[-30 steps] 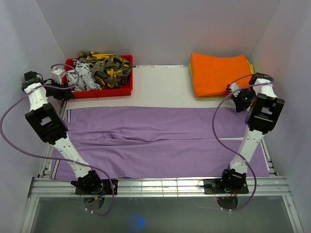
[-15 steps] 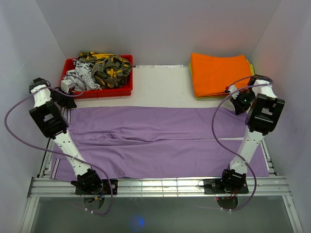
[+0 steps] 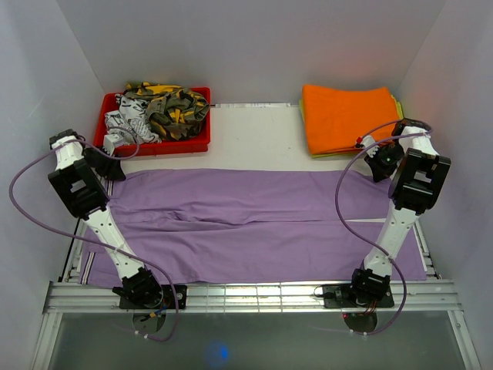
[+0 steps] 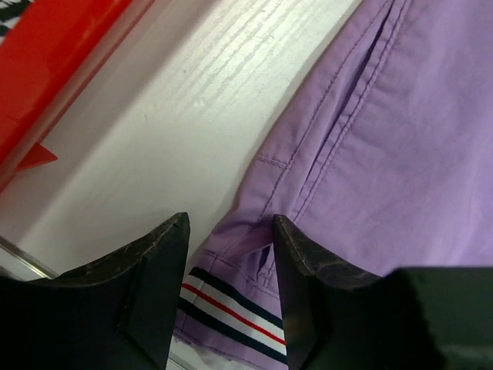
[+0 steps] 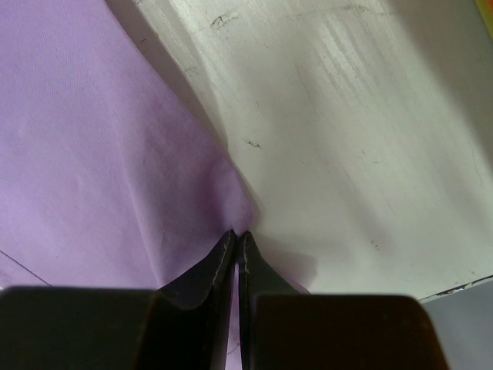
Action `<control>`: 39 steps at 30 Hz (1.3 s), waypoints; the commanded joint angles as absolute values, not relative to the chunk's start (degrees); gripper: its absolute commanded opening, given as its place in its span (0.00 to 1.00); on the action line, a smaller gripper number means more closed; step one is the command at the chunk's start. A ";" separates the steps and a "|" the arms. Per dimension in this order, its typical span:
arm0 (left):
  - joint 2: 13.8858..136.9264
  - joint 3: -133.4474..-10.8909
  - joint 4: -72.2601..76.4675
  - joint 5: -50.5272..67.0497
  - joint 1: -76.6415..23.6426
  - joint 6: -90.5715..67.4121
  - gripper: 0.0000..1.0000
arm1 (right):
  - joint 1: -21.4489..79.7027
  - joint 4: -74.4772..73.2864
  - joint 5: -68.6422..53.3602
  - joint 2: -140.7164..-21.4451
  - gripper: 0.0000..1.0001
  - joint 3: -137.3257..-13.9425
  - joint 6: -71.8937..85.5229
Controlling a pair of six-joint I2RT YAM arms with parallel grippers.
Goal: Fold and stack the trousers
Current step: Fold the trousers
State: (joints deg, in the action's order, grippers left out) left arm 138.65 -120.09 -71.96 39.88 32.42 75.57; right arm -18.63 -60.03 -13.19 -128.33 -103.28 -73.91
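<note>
The trousers [image 3: 254, 223] stretch crosswise; right gripper [image 5: 237, 235] pinches their far corner; left gripper [image 4: 231, 223], open, straddles the opposite corner beneath it.

Top cam: fixed, high + behind the arm bases [image 3: 146, 294], looks down/fwd over the whole table [image 3: 254, 135], farthest off. L wrist cam sits v close, looking past left gripper [image 4: 229, 225] at trousers [image 4: 385, 139] waistband corner by red bin [image 4: 46, 62]; R wrist cam likewise past right gripper [image 5: 236, 235] at the opposite end. Each wrist view overlaps top cam only at those corners.
</note>
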 commanded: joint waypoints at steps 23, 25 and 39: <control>137.56 -124.19 -71.30 42.98 33.92 72.87 0.00 | -18.98 -64.77 -10.19 -126.39 0.08 -104.32 -84.82; 134.31 -123.40 -69.00 44.72 34.45 71.64 0.00 | -19.51 -65.04 -11.07 -124.73 0.08 -106.07 -84.81; 108.29 -101.44 -50.45 52.38 39.81 70.21 0.00 | -25.39 -66.44 -17.22 -109.79 0.08 -102.84 -87.45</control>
